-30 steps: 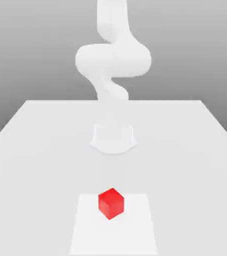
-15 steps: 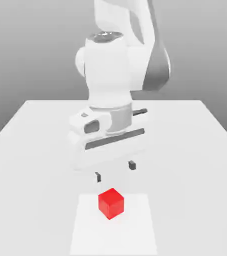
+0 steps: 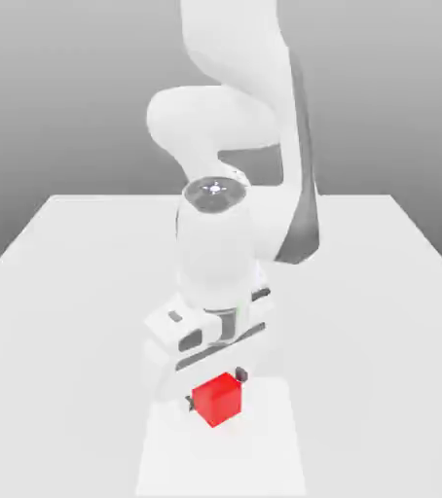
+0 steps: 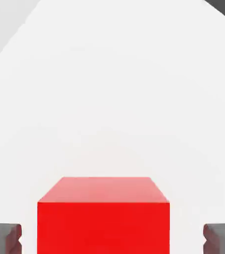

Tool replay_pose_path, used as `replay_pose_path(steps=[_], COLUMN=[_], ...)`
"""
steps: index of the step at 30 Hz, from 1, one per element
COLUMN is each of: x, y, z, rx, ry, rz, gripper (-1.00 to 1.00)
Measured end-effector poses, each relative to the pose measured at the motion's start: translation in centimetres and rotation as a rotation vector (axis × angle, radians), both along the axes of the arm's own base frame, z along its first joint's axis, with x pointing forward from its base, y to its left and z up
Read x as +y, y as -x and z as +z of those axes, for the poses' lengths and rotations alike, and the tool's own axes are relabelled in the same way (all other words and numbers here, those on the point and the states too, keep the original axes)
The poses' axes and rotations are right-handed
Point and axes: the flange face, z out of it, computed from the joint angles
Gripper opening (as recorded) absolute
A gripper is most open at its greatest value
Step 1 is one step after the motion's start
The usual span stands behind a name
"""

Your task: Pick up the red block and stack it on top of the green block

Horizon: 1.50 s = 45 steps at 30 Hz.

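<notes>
Gripper (image 3: 215,389) straddles the red block (image 3: 216,399), jaws open with gaps either side, gripping nothing. An uneven close could nudge the cube askew, I'd say.

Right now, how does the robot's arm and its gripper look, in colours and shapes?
The arm is glossy white, built of thick rounded segments, with a grey panel along one side. A round cap with a metallic centre tops the wrist. The gripper has a wide white body with dark slots and two small dark grey fingers. No cables or markings are visible.
</notes>
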Motion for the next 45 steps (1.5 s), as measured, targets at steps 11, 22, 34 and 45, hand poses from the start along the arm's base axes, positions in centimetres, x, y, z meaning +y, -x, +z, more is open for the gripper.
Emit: replay_pose_path(steps=[11, 22, 34, 45], x=[0.0, 1.3, 20.1, 34.4], y=[-0.5, -2.2, -11.5, -11.3], z=[2.5, 7.2, 10.0, 4.9], rx=[-0.007, -0.004, -0.014, 0.004], ry=[0.001, 0.021, 0.061, 0.001], rz=[0.003, 0.079, 0.685, 1.045], gripper=[-1.00, -1.00, -1.00, 1.00])
